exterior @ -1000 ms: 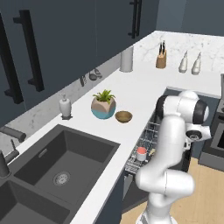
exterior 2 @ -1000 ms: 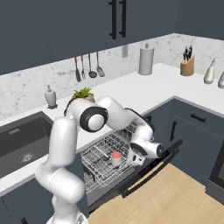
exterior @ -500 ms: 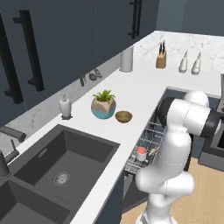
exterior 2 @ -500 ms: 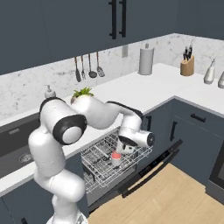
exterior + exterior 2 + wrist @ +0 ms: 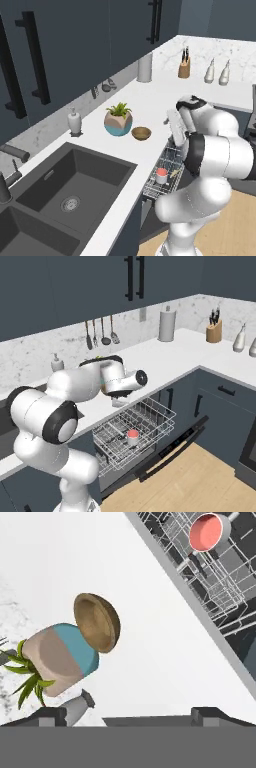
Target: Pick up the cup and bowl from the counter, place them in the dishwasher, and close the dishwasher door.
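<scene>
My gripper point(image 5: 130, 714) hangs empty above the counter point(image 5: 150, 652), its two dark fingertips set wide apart with nothing between them. Below it the bowl point(image 5: 97, 622), a shallow round dish of brown wood grain, sits on the white marble counter right beside the plant pot point(image 5: 60, 657), between that pot and the counter's front edge. The pot is pink above and teal below, with green leaves spilling out, and a white soap bottle point(image 5: 77, 707) stands just past it. From the left base view, the bowl point(image 5: 141, 133) lies to the side of the pot point(image 5: 118, 122), a little back from the edge. The cup point(image 5: 206, 532), white outside and salmon red inside, stands upright in the wire rack point(image 5: 132, 428) of the dishwasher point(image 5: 150, 446), beyond the counter's edge. From the right base view the cup point(image 5: 132, 436) sits near the middle of the pulled-out rack, and the dishwasher door point(image 5: 172, 448) hangs open below it.
</scene>
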You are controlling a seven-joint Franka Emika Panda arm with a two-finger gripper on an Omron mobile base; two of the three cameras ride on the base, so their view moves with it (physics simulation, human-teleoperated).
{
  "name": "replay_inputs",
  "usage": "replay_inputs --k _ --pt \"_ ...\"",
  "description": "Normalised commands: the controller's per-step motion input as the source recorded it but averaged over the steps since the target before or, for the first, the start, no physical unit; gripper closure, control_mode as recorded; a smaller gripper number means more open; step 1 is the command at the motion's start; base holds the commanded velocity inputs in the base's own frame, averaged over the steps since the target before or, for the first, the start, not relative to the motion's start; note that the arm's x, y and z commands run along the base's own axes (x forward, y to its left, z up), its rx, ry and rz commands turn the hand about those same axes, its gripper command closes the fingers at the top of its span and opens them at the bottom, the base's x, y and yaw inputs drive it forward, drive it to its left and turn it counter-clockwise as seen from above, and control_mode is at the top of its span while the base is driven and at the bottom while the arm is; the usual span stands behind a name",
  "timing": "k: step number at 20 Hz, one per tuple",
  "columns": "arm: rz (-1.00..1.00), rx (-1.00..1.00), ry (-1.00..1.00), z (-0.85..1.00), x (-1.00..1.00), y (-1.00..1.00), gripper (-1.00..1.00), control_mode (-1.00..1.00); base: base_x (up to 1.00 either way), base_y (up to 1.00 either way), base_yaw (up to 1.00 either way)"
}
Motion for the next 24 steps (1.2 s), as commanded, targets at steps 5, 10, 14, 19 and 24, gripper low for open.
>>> replay_inputs --k 5,10,14,19,24 --pt "0.0 -0.22 0.08 -0.14 0.54 0.59 -1.0 -1.0 0.0 0.0 0.0" --pt "0.0 -0.18 0.0 -0.41 0.4 0.31 -1.0 -1.0 0.0 0.0 0.0" --pt "0.0 -0.11 0.01 -0.23 0.32 0.02 -1.0 -1.0 0.0 0.0 0.0" --pt "0.0 -0.04 0.09 -0.07 0.19 -0.07 -1.0 -1.0 0.0 0.0 0.0" --pt "0.0 -0.01 0.14 -0.11 0.38 -0.15 -1.0 -1.0 0.0 0.0 0.0"
